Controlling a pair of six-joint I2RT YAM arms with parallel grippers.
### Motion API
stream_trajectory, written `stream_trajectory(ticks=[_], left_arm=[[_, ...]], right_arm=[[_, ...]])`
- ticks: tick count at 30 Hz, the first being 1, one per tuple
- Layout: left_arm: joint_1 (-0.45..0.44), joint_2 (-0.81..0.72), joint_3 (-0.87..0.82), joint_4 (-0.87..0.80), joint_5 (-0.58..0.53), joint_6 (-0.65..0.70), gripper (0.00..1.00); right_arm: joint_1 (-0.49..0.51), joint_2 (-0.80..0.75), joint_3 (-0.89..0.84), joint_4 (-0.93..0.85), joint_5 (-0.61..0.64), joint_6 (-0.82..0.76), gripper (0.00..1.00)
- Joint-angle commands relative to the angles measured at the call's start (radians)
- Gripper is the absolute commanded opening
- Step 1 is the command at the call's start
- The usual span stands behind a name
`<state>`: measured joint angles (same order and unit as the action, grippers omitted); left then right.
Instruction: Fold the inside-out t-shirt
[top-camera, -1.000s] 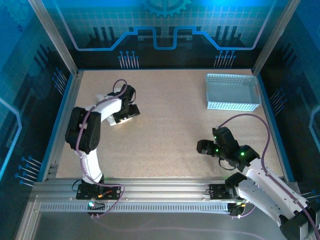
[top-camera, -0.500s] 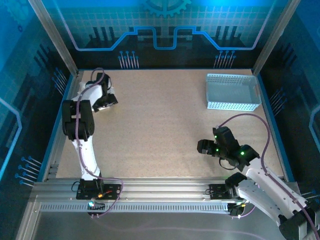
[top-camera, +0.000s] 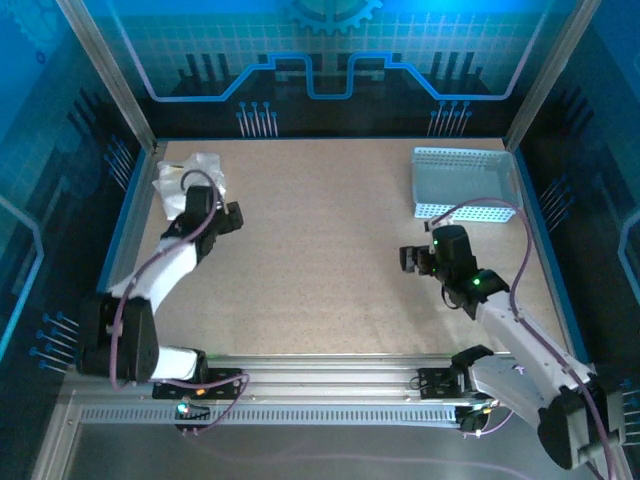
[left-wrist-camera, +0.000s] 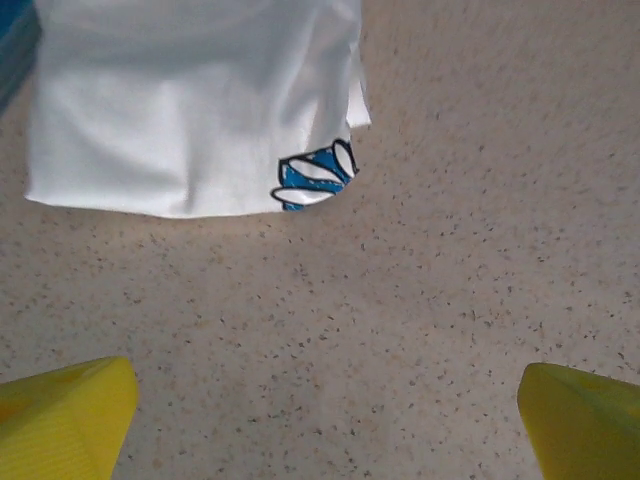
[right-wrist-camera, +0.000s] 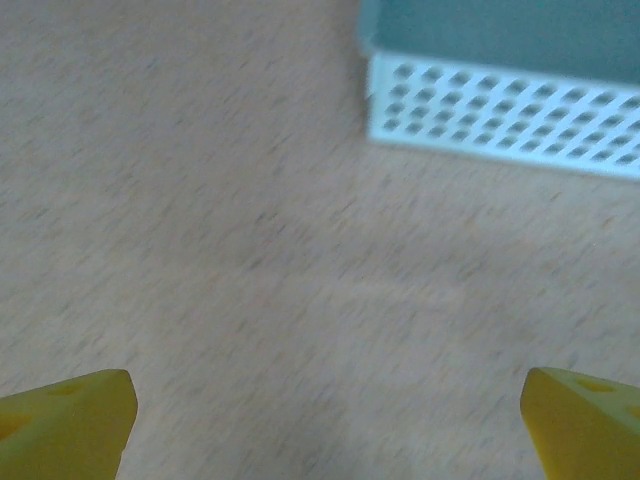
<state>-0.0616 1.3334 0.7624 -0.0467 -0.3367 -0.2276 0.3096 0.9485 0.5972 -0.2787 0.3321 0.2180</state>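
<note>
Standing beside the rig, one sees the white soft cloth t-shirt lying as a compact bundle on the speckled beige surface. It is just ahead of the left tool and a little to its left side, not touching it. In the left wrist view the straight near edge of the cloth lies beyond the yellow fingertips. A small blue-and-dark printed logo shows on the corner of the cloth nearest to the tool. The left tool stands fully open, its two fingers far apart, and it holds nothing; bare surface lies between them.

The right tool is over the right half of the surface, well apart from the shirt. It is also wide open and has hold of nothing. Ahead of it and to its right stands the light blue-grey perforated plastic basket, near but not touching. The basket's side wall with rows of holes shows in the right wrist view.
</note>
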Motion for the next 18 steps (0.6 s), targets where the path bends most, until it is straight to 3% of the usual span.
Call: stream_trajectory(ticks=[1, 7, 12, 13, 18], left_arm=[[0.003, -0.031, -0.168, 0.395, 0.008, 0.149, 0.99], [0.000, 0.020, -0.352, 0.737, 0.124, 0.246, 0.99], [0.001, 0.202, -0.434, 1.054, 0.211, 0.285, 0.99], [0.007, 0.231, -0.437, 1.097, 0.217, 0.286, 0.99], [0.032, 0.218, -0.408, 1.017, 0.269, 0.267, 0.99]], right_arm=[[-0.116, 0.090, -0.065, 0.288, 0.036, -0.125, 1.00], [-0.214, 0.271, -0.199, 0.729, -0.057, -0.170, 1.00], [-0.236, 0.367, -0.221, 0.965, -0.235, -0.248, 1.00], [-0.252, 0.379, -0.202, 0.940, -0.273, -0.242, 1.00], [-0.270, 0.543, -0.235, 1.156, -0.353, -0.230, 1.00]])
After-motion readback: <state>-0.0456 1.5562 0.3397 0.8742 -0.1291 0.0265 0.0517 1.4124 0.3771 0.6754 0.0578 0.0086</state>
